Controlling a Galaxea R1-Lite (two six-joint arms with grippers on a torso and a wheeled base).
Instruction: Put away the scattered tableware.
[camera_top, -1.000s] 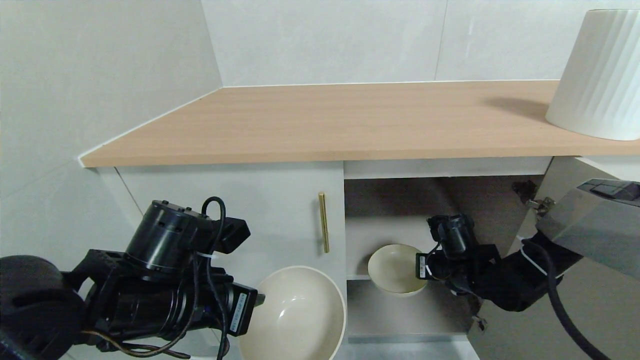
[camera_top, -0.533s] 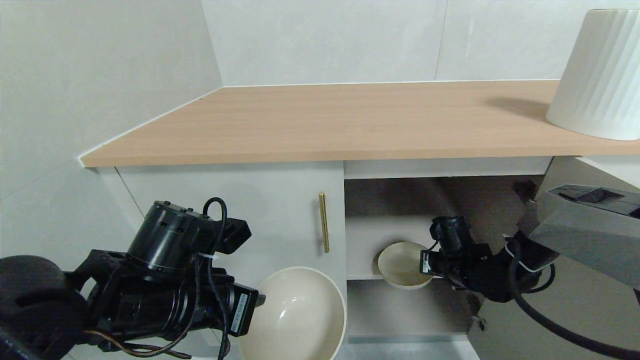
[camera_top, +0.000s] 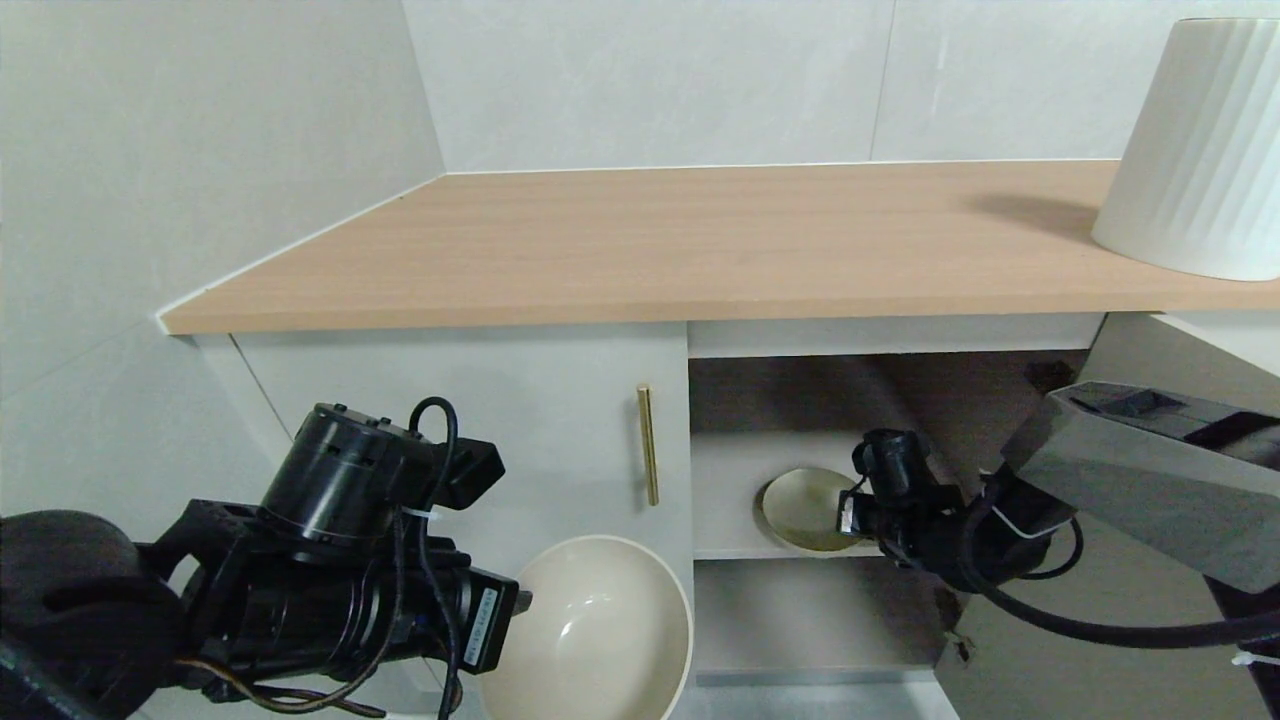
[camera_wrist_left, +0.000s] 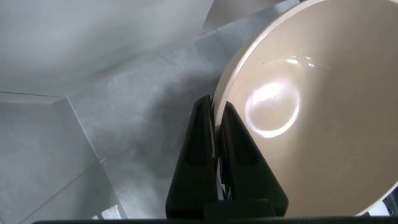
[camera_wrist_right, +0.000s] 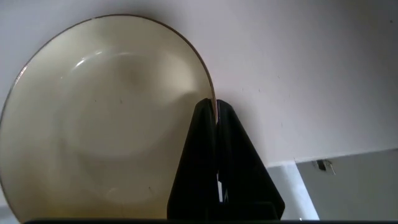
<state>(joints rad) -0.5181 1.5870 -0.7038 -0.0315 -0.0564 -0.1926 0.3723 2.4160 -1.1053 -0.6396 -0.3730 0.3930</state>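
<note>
— What is new in the head view?
— My right gripper (camera_top: 850, 515) has lowered the small bowl (camera_top: 805, 508) and moved it deeper, over the cabinet shelf (camera_top: 728, 480) at 4 o'clock. The large bowl (camera_top: 590, 630) hangs at 6 o'clock in my left gripper (camera_top: 515, 600).
— And the wrist views?
— Left: my fingers are closed on the large bowl's rim. Right: they pinch the small bowl's rim. I think setting it down comes next.

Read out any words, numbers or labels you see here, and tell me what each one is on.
Left wrist sticker: print too small to read.
Right wrist sticker: print too small to read.
Large bowl, small bowl, countertop, cabinet door: no text.
</note>
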